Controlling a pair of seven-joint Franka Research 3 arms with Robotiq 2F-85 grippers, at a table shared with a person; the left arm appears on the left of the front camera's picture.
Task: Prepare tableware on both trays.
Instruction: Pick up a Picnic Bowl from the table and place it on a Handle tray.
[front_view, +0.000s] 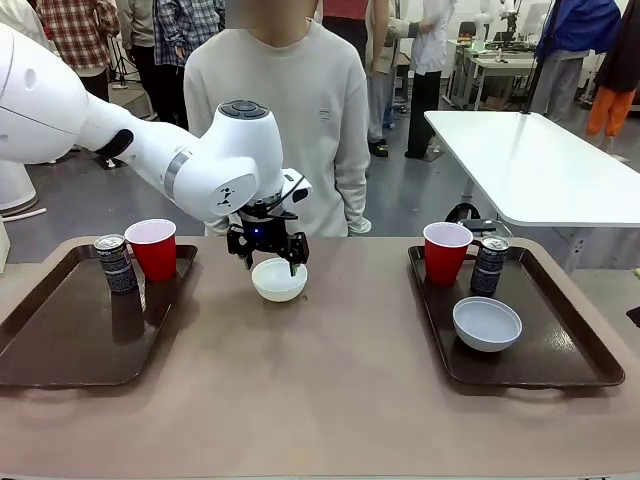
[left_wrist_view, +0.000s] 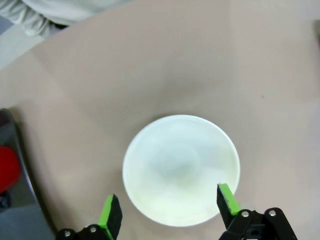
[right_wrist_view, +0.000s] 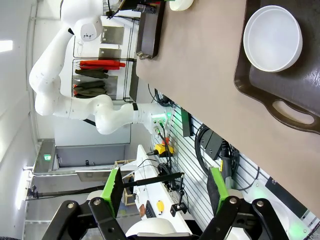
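A white bowl (front_view: 279, 279) sits on the bare tabletop between the two trays. My left gripper (front_view: 268, 260) hangs just above it, open. In the left wrist view the green pads (left_wrist_view: 110, 216) stand either side of the bowl's (left_wrist_view: 181, 167) near rim, and I cannot tell whether they touch it. The left tray (front_view: 70, 345) carries a dark can (front_view: 116, 264) and a red cup (front_view: 152, 248). On the right tray (front_view: 545, 365) stand a red cup (front_view: 446, 252), a can (front_view: 489, 265) and a second white bowl (front_view: 487, 323). My right gripper (right_wrist_view: 165, 189) is open and empty, off the table's side, looking past that bowl (right_wrist_view: 272, 37).
A person in a pale sweater (front_view: 295, 110) stands at the far side, right behind the middle bowl. A white table (front_view: 540, 160) stands at the back right. Bare tan tabletop (front_view: 330, 400) stretches between the trays. The right tray's cut-out handle (right_wrist_view: 292, 111) faces my right gripper.
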